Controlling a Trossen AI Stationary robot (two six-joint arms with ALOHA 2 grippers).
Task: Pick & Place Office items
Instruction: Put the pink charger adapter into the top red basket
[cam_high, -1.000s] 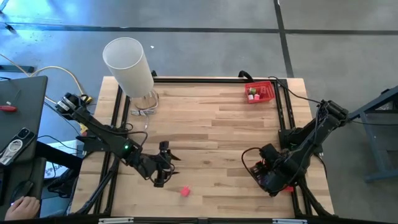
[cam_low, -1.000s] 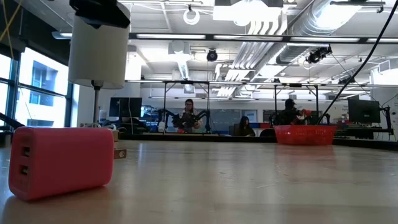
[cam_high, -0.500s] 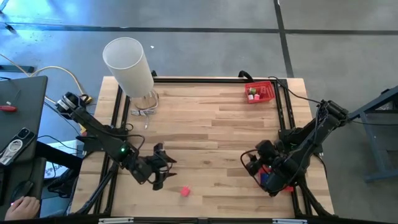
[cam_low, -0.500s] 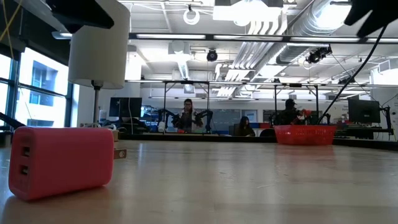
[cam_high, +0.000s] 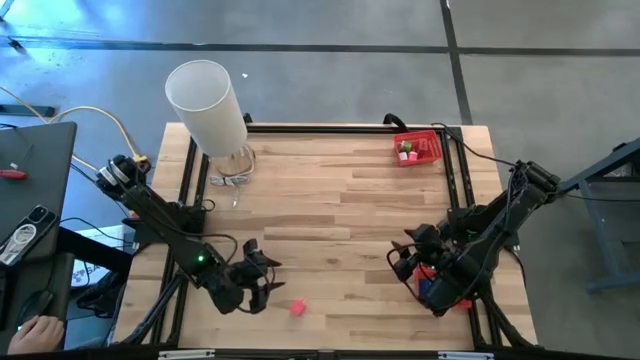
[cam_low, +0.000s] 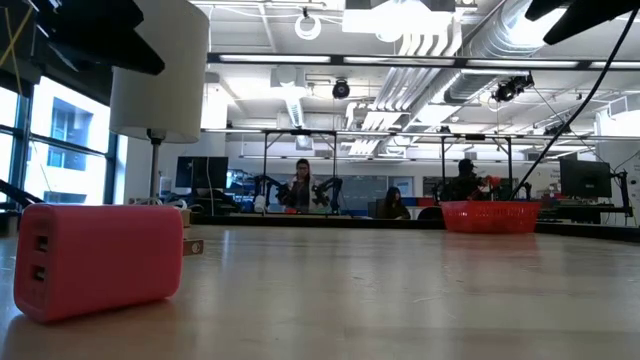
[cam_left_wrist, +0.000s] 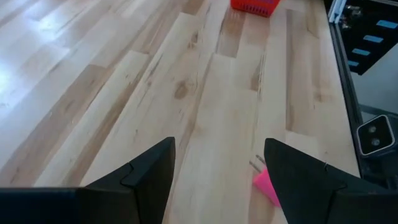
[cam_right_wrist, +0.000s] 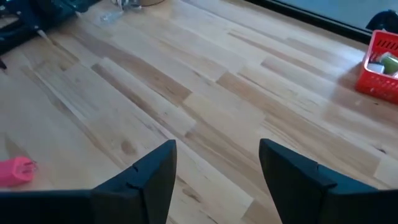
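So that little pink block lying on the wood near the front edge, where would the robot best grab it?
Probably from straight above, across its short sides. The pink block lies flat and alone on the table, a rounded box longer than it is tall, so nothing crowds it. The open left gripper hovers nearest; the open right gripper waits farther off.

One pink piece (cam_high: 298, 308) lies alone on the wooden table (cam_high: 340, 190), well apart from the red tray (cam_high: 417, 148) at the table's far right corner. Inside that tray at least three small pieces show, one green (cam_high: 408, 145), one white and one red, though their exact number cannot be told. One tall white cylinder (cam_high: 205, 105) stands at the far left corner, and two arms reach over the table.
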